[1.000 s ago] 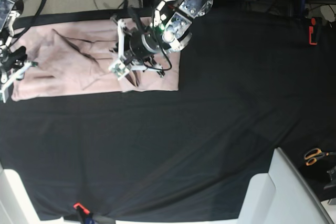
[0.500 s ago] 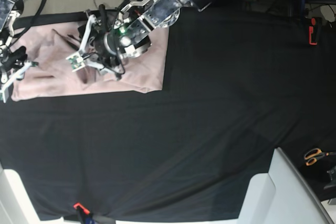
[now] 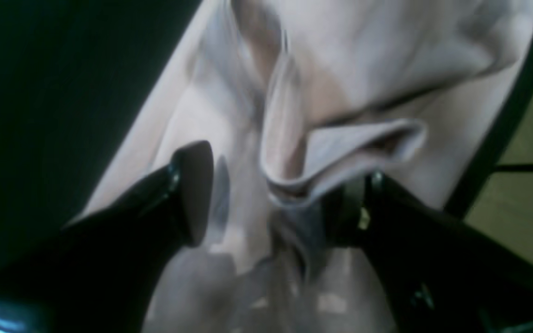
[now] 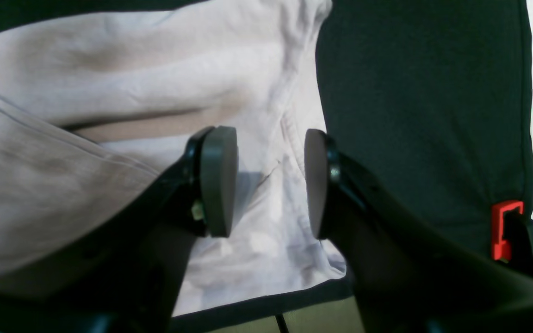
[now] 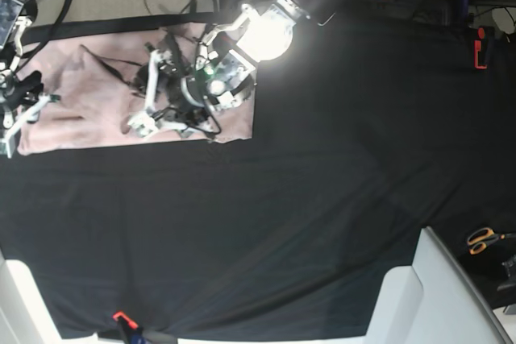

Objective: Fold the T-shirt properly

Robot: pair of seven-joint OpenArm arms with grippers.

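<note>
The pale pink T-shirt [image 5: 89,102] lies bunched and partly folded at the far left of the black table cloth [image 5: 282,223]. My left gripper [image 5: 145,94] hangs over its middle. In the left wrist view the gripper [image 3: 275,203] is open, and a raised fold of the shirt [image 3: 340,143] lies between the fingers, against the right finger [image 3: 359,208]. My right gripper [image 5: 20,114] is at the shirt's left end. In the right wrist view it [image 4: 266,182] is open, its pads [image 4: 218,180] just over the shirt [image 4: 109,92] near its corner.
A red clip [image 5: 480,47] sits at the table's far right edge and another [image 5: 121,317] at the front edge. Orange-handled scissors [image 5: 484,239] lie at the right. A white bin [image 5: 435,296] stands at the front right. A red clip [image 4: 506,229] shows in the right wrist view.
My left arm swept left across the shirt, drawing its right edge leftward into a fold, then came back a little to the right. The right arm has not moved.
</note>
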